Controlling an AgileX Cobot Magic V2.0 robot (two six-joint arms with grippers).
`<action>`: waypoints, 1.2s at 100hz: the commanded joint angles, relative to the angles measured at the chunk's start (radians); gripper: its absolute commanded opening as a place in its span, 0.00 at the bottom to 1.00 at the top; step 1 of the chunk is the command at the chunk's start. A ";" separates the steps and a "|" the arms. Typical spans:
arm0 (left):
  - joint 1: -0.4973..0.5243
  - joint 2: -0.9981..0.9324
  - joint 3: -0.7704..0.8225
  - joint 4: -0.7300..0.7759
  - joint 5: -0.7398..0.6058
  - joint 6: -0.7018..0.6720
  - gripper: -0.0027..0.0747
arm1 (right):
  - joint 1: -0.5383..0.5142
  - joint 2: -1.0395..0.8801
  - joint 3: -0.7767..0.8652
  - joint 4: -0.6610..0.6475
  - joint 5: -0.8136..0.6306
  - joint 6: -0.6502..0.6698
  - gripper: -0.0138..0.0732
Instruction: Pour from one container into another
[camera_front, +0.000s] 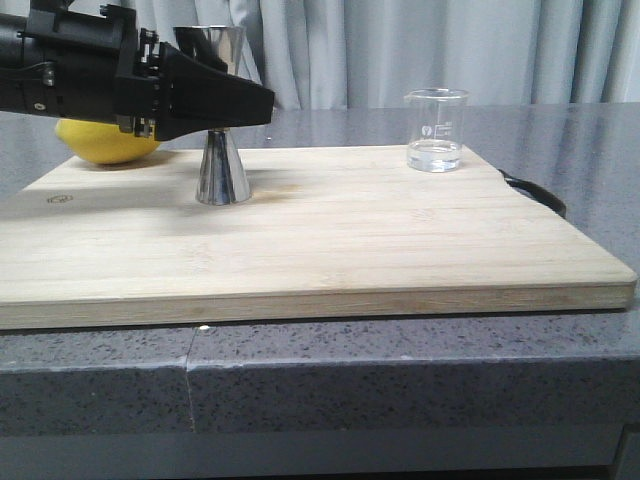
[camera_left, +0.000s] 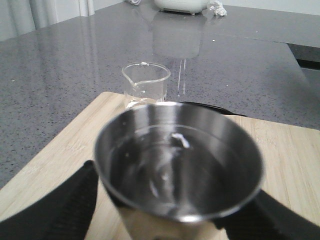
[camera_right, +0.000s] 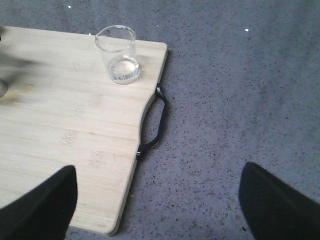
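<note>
Only left wrist view shows jigger (camera_left: 180, 170) interior; beaker (camera_left: 146, 86) behind.

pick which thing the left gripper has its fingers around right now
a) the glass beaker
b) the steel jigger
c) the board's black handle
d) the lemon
b: in the front view the left gripper has its fingers around the steel jigger's upper cup, while the glass beaker stands untouched at the far right of the cutting board.
</note>
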 joint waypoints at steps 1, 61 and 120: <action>0.002 -0.053 -0.027 -0.067 0.072 -0.016 0.75 | -0.001 -0.006 -0.027 -0.004 -0.062 -0.002 0.84; 0.002 -0.434 -0.028 0.687 -0.273 -0.791 0.77 | -0.001 -0.006 -0.027 -0.026 0.009 -0.002 0.84; 0.002 -0.953 -0.024 1.720 -0.199 -2.065 0.77 | -0.004 -0.009 -0.030 -0.108 0.119 0.146 0.84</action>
